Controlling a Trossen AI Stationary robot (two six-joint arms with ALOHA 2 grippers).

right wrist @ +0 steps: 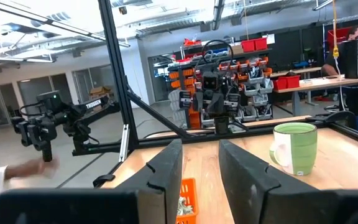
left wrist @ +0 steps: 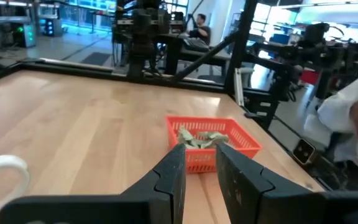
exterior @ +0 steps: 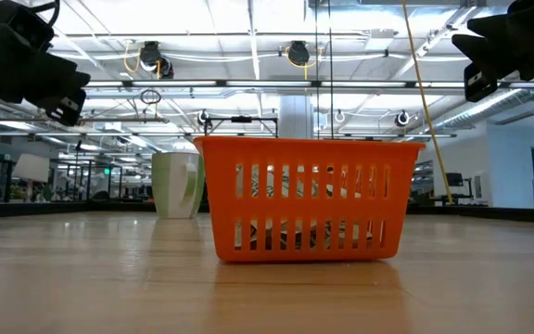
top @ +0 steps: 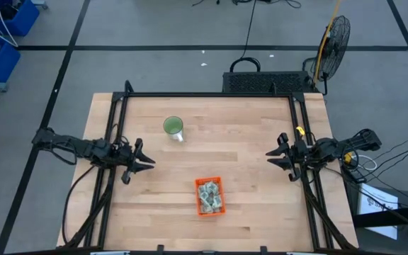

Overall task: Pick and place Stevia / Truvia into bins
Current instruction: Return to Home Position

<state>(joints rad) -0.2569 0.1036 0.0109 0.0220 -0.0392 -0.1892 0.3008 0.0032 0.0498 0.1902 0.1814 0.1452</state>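
Note:
The orange tray point(top: 210, 196) stands on the table's near middle and holds several pale green and white sachets point(top: 209, 194). They lie loose inside it, as the left wrist view point(left wrist: 201, 138) shows. My left gripper point(top: 147, 161) hangs open and empty above the table, left of the tray, its fingers point(left wrist: 173, 171) pointing toward the tray point(left wrist: 241, 146). My right gripper point(top: 271, 154) hangs open and empty to the right of the tray and farther back, a corner of the tray point(right wrist: 185, 196) in view past its fingers. In the low view the tray point(exterior: 306, 198) stands mid-table.
A green-and-white mug point(top: 173, 127) stands behind the tray toward the far left; it also shows in the right wrist view point(right wrist: 296, 148). A black frame point(top: 211, 95) borders the table. A person's sleeve point(left wrist: 353, 118) shows beyond the table's near edge.

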